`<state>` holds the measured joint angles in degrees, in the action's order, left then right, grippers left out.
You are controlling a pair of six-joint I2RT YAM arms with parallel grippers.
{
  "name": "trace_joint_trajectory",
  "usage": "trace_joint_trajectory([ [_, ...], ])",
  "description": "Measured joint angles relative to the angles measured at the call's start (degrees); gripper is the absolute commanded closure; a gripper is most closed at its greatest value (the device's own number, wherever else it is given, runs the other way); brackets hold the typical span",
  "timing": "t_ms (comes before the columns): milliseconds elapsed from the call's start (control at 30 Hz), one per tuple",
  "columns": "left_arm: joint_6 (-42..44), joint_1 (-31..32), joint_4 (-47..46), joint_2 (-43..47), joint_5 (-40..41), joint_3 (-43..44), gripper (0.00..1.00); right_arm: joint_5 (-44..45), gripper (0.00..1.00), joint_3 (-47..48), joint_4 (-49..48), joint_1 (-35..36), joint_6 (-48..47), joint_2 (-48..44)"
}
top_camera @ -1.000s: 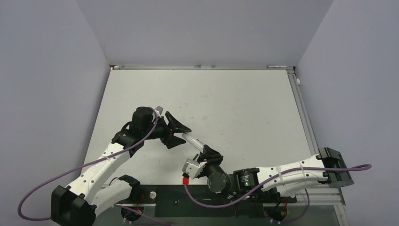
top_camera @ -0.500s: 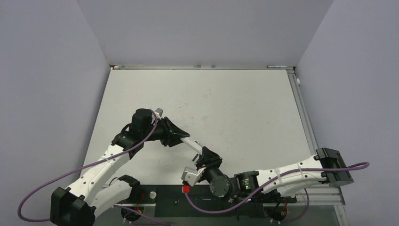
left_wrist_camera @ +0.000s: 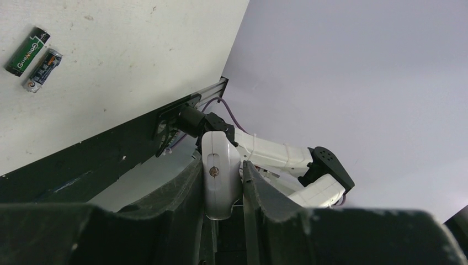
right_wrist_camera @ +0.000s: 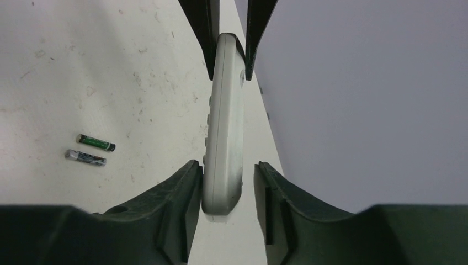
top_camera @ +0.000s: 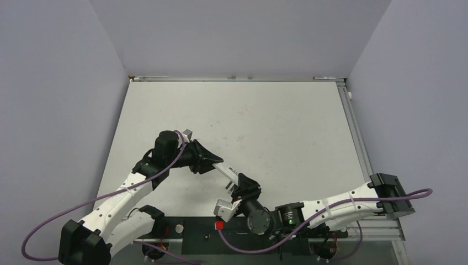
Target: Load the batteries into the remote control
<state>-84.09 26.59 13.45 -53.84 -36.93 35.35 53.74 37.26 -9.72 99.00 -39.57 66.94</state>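
1. Progress: loading has not begun. Both batteries (right_wrist_camera: 95,142) lie loose on the table (right_wrist_camera: 66,66), side by side, nearly parallel and just apart. Neither is in the remote (right_wrist_camera: 223,121).
2. The remote is off the table, held in the air between the two arms, with one end at each gripper.
3. Left gripper (left_wrist_camera: 222,171): clenched on the remote's far end. In the left wrist view both jaws press flat against its sides. The right wrist view shows the same pinch from the opposite end.
4. Right gripper (right_wrist_camera: 226,165): the jaws straddle the remote's near end but look slack. One jaw touches the side, and a sliver of gap shows between the other jaw and the remote. I read this as released rather than grasping, so the left arm likely carries the weight.
5. Remote versus batteries: well apart. The batteries sit on the table, off to one side of the raised remote.
6. Buttons (right_wrist_camera: 208,118) show as bumps along one edge in the right wrist view. The battery slot is not visible in any view, so I cannot tell whether its cover is on or off.
7. Left to do, as a judgement: turn the slot face up, pick up each battery, seat both, and close the cover if there is one.
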Motion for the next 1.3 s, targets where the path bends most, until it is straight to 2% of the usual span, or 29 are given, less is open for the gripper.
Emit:
trace_joint_trajectory([
  [133, -0.8, 0.0, -1.6, 1.3, 0.5, -1.4, 1.00, -0.2, 0.44, 0.0, 0.9, 0.1, 1.9, -0.9],
  [433, -2.0, -0.1, -5.0, 2.7, 1.2, -2.7, 1.00, -1.2, 0.39, 0.0, 4.4, 0.1, 7.6, -6.4],
  [667, 0.0, -2.2, -6.1, 3.8, 3.7, -4.1, 1.00, -4.5, 0.38, 1.4, 11.3, -1.2, 15.8, -11.1],
  [867, 2.8, -5.4, -7.7, 4.5, 4.1, -5.8, 1.00, -10.0, 0.38, 5.2, 17.4, -8.0, 26.2, -13.5],
  [1000, 4.7, -6.6, -9.5, 4.8, 4.1, -6.6, 1.00, -13.7, 0.33, 7.8, 21.4, -14.1, 34.7, -13.6],
  [1300, 9.0, -7.1, -14.4, 5.8, 4.2, -7.5, 1.00, -20.5, 0.29, 14.7, 28.7, -25.1, 53.7, -10.1],
])
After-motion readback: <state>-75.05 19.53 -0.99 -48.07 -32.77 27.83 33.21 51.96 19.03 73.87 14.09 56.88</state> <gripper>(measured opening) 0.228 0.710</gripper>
